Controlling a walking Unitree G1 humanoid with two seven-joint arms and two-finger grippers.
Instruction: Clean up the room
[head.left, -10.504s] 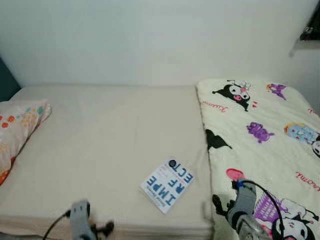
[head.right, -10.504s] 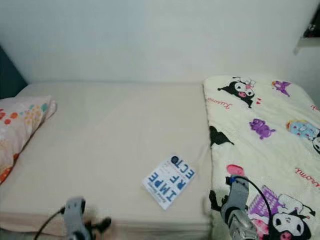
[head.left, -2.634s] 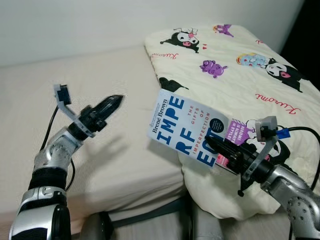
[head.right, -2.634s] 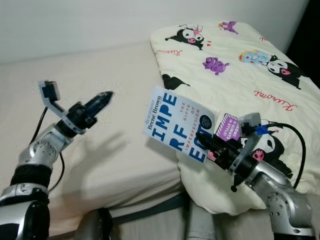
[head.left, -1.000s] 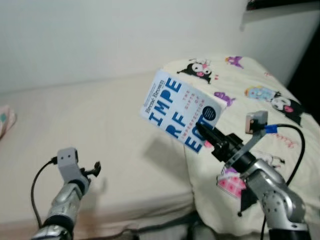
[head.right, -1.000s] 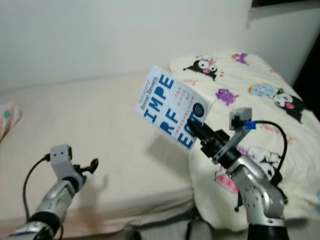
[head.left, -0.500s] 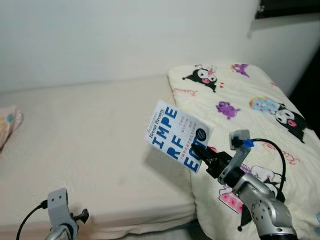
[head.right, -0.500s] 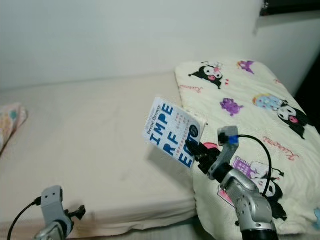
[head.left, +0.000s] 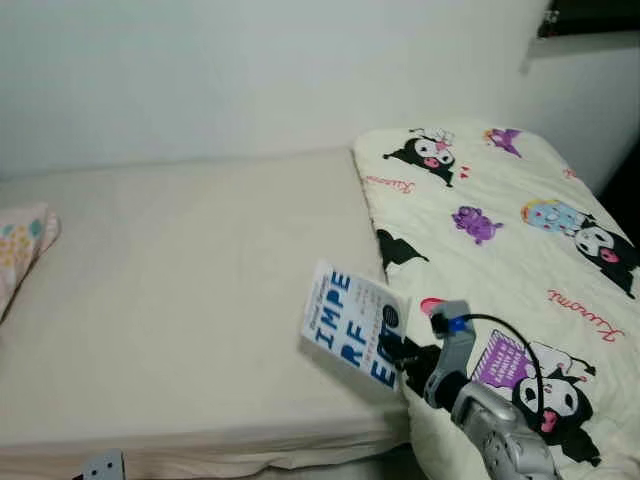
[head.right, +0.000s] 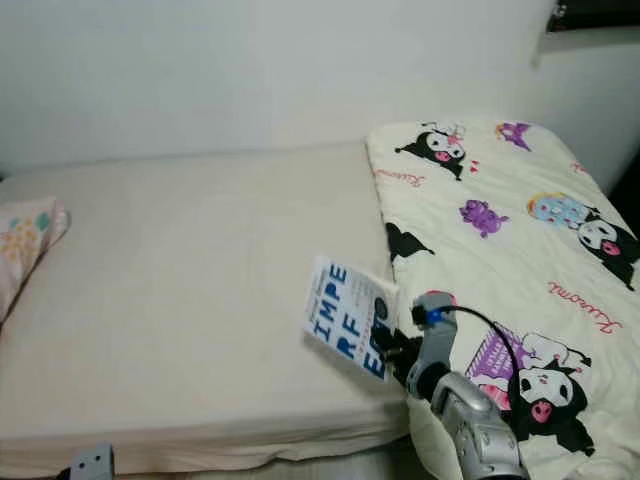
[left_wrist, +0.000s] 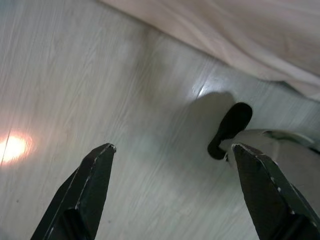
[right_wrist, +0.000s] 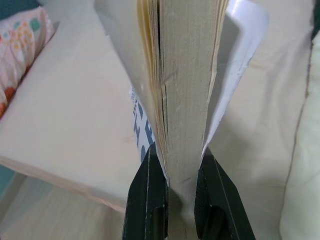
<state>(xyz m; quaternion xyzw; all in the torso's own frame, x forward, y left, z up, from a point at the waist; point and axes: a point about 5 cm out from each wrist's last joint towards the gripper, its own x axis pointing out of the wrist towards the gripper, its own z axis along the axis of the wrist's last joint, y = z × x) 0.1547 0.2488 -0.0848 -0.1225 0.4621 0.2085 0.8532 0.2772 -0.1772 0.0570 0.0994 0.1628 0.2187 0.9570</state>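
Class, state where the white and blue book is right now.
In the head views, the book is clamped in the right gripper, above the mattress beside the cartoon quilt.

The bed (head.left: 190, 300) runs left to right against the far wall (head.left: 250, 70). A pillow (head.left: 20, 250) lies at its left end, a quilt (head.left: 500, 230) over its right. The book (head.left: 350, 322), in the right claw (head.left: 398, 358), stands near the bed's front edge, just left of the quilt.
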